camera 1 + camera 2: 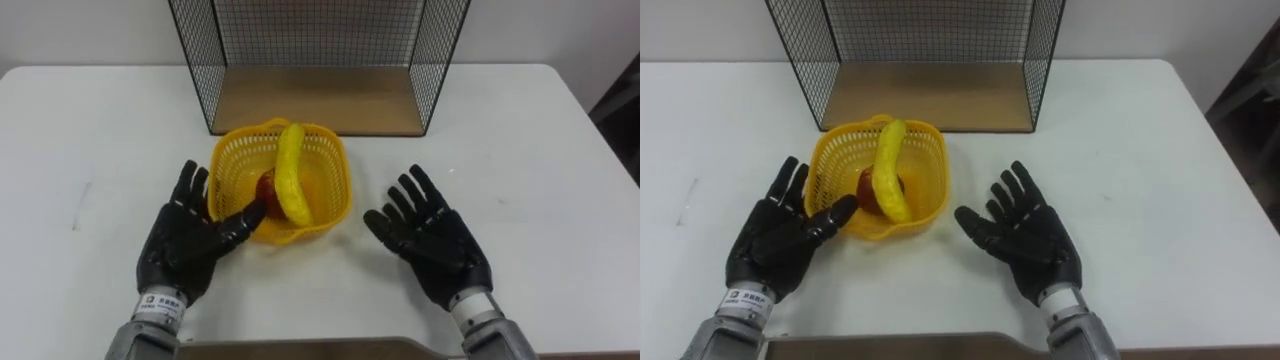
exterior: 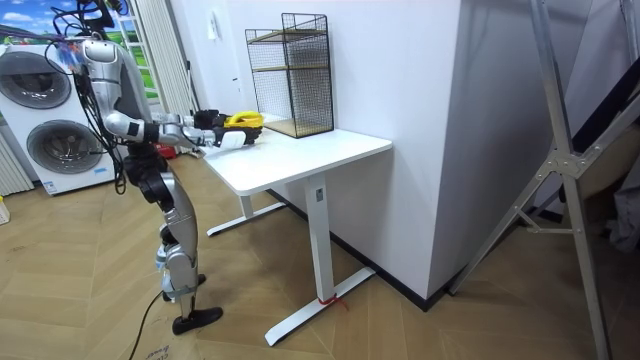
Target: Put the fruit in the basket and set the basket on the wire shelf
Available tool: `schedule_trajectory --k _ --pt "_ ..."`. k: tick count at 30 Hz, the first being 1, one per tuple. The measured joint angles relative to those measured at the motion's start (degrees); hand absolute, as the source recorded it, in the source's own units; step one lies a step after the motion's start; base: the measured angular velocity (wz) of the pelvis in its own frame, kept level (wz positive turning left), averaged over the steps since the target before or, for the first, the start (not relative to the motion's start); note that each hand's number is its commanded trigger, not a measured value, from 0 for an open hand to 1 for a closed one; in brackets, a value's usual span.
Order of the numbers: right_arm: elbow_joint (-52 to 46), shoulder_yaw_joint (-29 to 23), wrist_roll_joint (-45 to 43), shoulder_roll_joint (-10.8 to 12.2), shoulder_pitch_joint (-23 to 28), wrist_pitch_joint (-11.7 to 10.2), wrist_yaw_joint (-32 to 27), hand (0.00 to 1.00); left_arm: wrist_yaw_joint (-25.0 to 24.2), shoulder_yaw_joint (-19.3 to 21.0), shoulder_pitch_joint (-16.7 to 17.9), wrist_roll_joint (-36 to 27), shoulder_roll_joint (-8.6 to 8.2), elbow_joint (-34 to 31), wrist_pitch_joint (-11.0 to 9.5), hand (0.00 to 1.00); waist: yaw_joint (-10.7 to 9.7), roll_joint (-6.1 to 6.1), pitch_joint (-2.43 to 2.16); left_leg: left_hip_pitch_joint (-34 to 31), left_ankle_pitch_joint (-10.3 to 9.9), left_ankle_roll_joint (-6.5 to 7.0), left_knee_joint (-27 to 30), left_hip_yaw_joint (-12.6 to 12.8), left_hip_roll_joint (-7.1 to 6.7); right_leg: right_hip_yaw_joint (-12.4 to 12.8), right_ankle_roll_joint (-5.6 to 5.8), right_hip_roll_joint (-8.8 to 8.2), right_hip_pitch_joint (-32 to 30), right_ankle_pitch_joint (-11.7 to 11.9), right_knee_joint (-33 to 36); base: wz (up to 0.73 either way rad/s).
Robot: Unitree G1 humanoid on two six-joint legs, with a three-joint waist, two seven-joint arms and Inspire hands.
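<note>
**Fruit basket on the desk, flanked by two released hands**

1. Left hand [image 1: 185, 245]: we log it held above the white desk [image 1: 540, 150], fingers straight and spread, grasping nothing. Its thumb reaches the basket's near wall; we cannot tell whether it presses there.

2. Yellow basket [image 1: 226, 168]: just right of the left hand's fingers, standing on the desk. A banana [image 1: 290, 175] lies across it from far rim to near rim. A red fruit [image 1: 266, 188] sits under the banana, close to the left thumb tip and partly hidden.

3. Right hand [image 1: 435, 240]: right of the basket and apart from it, fingers spread and relaxed, grasping nothing.

4. Wire shelf [image 1: 320, 100]: black mesh with a wooden base, beyond both hands' fingertips and just behind the basket.

In the room view we note the robot standing at the desk's long side, both arms stretched forward.
</note>
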Motion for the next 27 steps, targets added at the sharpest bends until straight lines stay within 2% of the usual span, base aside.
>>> schedule_trajectory --k 8,13,18,27 --pt "0.0 0.69 -2.09 0.0 -2.33 0.98 -0.17 0.0 -0.5 -2.01 -0.82 3.87 -0.12 0.03 2.17 0.0 -0.14 0.2 -0.11 -0.18 0.0 0.0 -0.12 0.68 0.09 0.69 -0.06 0.12 -0.42 0.03 0.1 -0.04" --pt "0.0 2.45 -3.28 0.08 -3.35 1.35 -0.28 0.0 -1.96 -3.03 -2.43 5.78 0.02 2.15 2.23 0.0 -0.14 0.22 -0.12 0.26 0.0 0.0 -0.11 1.22 0.07 1.27 -0.05 0.11 -0.42 0.04 0.11 -0.04" --pt "0.01 2.54 -7.03 -0.02 -3.82 1.87 -0.89 0.0 -2.19 -2.97 -2.5 7.17 -0.01 2.16 2.23 0.0 -0.18 0.2 -0.11 0.38 0.01 0.01 -0.08 1.23 0.08 1.3 -0.05 0.12 -0.36 0.04 0.11 0.0" --pt "1.13 2.06 -10.84 -0.38 -8.43 2.0 -2.08 0.0 -2.15 -2.87 -3.8 7.26 0.37 2.89 2.21 0.0 -0.18 -0.39 0.3 0.67 0.01 0.01 -0.14 1.19 0.09 1.17 -0.06 0.09 -0.12 0.04 0.2 0.0"
